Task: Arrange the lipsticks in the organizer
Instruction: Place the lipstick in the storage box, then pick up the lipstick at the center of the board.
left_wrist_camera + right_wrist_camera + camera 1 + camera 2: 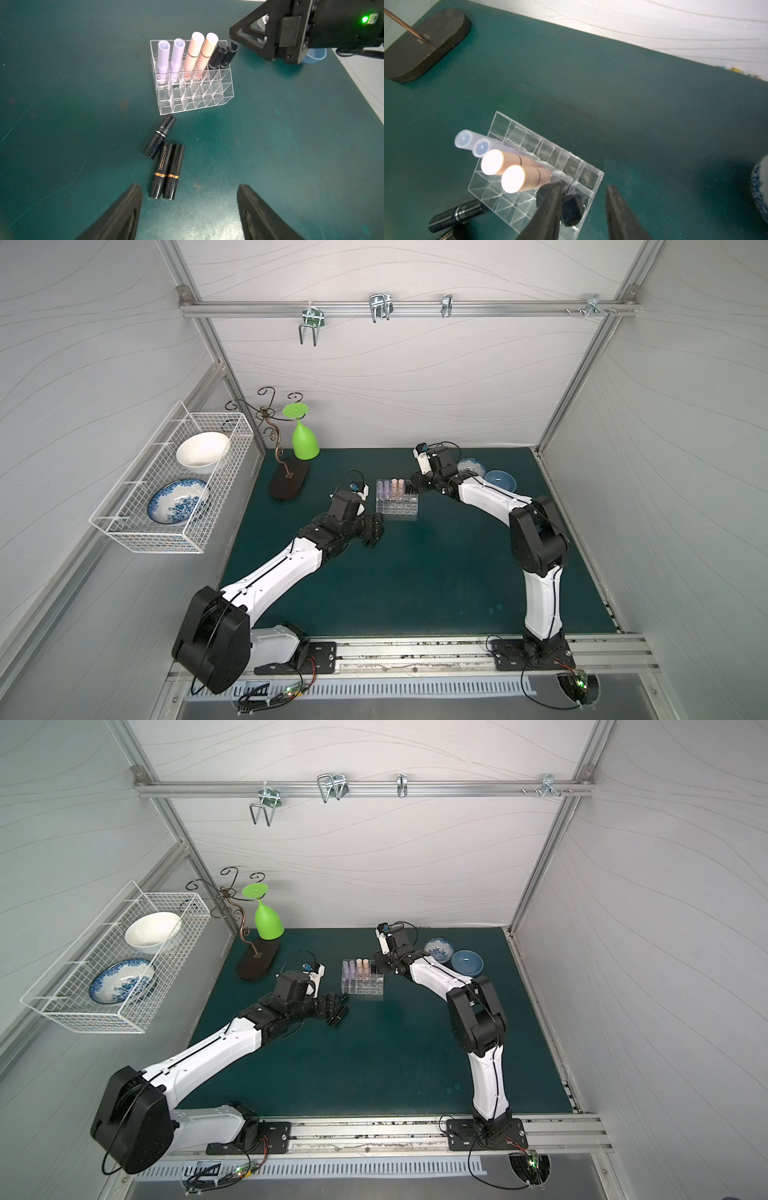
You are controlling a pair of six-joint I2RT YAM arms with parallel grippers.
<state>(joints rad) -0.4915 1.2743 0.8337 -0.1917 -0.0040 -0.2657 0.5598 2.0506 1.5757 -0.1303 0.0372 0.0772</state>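
6 lipsticks (194, 53) near-upright in organizer (197, 101); 3 black tubes (173, 170) flat, seemingly pointing there.

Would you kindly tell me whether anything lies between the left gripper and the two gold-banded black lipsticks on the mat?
Nothing visible does: the gold-banded lipsticks lie below the tips of the open left gripper. Beyond them, a third black lipstick lies between that pair and the organizer, whose near cells are empty.

- I read "LESSXCOCO" in gold letters along a gold-banded black lipstick (161, 166) lying on the mat (83, 104).
- "SHUZ" is on the silver-banded black lipstick (159, 135) touching it.
- "SH" is on the end black lipstick (228, 59) standing in the organizer (197, 106).
- The peach tube (192, 53) has black print; I make out only "kaka".
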